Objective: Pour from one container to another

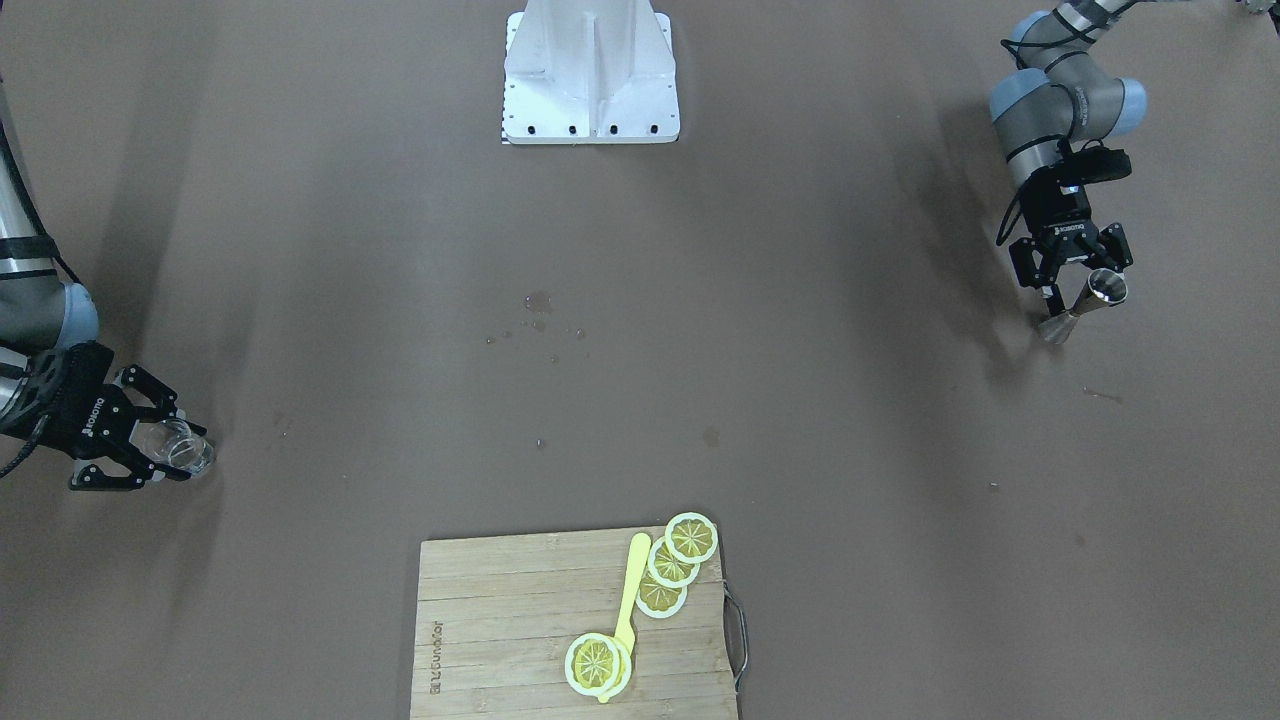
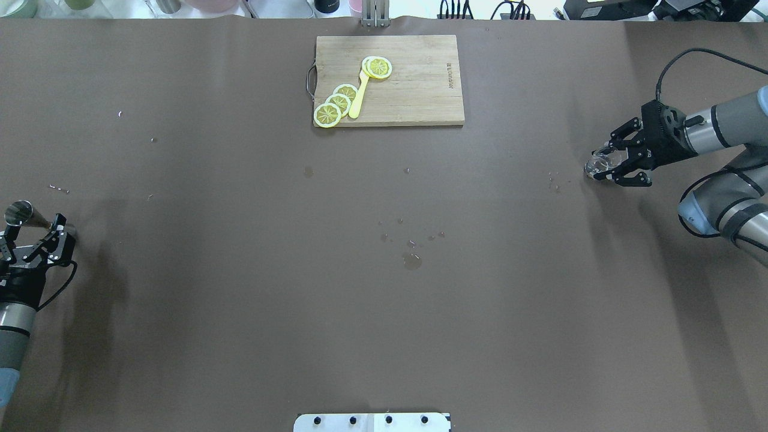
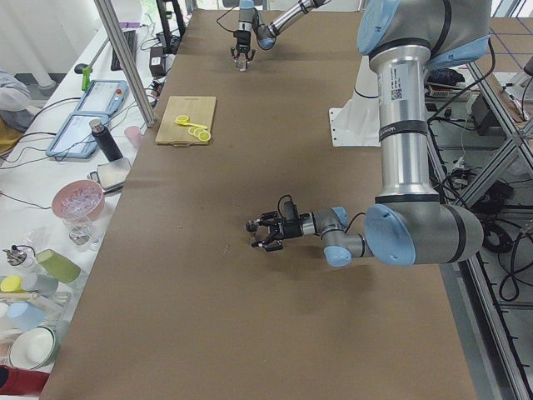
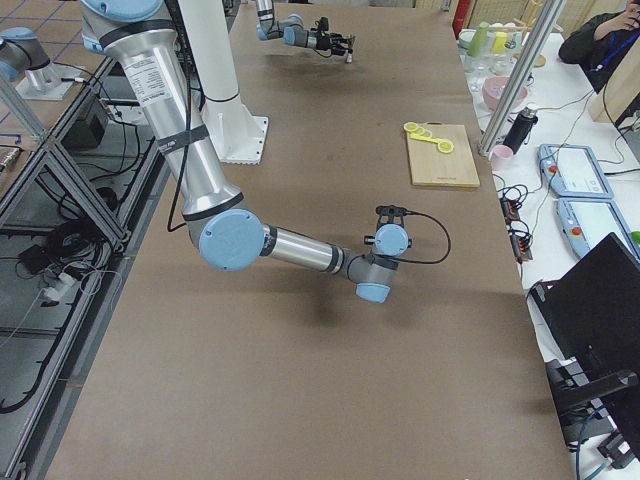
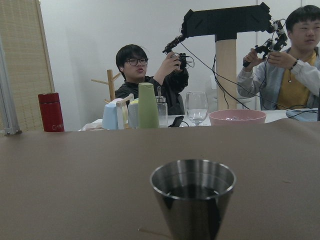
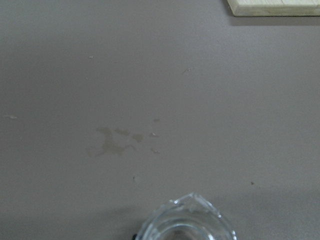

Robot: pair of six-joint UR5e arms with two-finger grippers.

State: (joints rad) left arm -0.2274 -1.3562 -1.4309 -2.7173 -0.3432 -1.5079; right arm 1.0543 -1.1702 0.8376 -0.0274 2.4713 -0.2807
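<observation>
A broad brown counter (image 2: 240,312) spreads before us, with a wooden cutting board (image 2: 414,90) at its far edge from the robot, midway along. Well away from the board, toward the robot's right end and a little nearer the robot, we find the small clear glass (image 1: 192,450), upright. The right end effector (image 2: 603,163) has its fingers on the glass's two sides, still closing. We cannot tell whether the glass's base touches the counter. About as far from the board on the opposite side, at the robot's left end, the steel jigger (image 5: 192,200) is upright, mouth up, its inside dark. The left end effector (image 1: 1085,283) has its fingers spread wide apart, with the jigger between them. On the board lie three overlapping lemon slices (image 2: 337,103) at the corner by its handle, a yellow spoon (image 2: 359,99) beside them, and another slice (image 2: 378,67) at the spoon's bowl end. Between the board and the robot's white base (image 1: 590,80) we see a scatter of wet spots (image 2: 411,260). Beyond the counter's far edge, in the left wrist view, two people (image 5: 150,75) sit behind a pink bowl (image 5: 237,117), a stemmed glass (image 5: 196,106) and a red flask (image 5: 50,111).
</observation>
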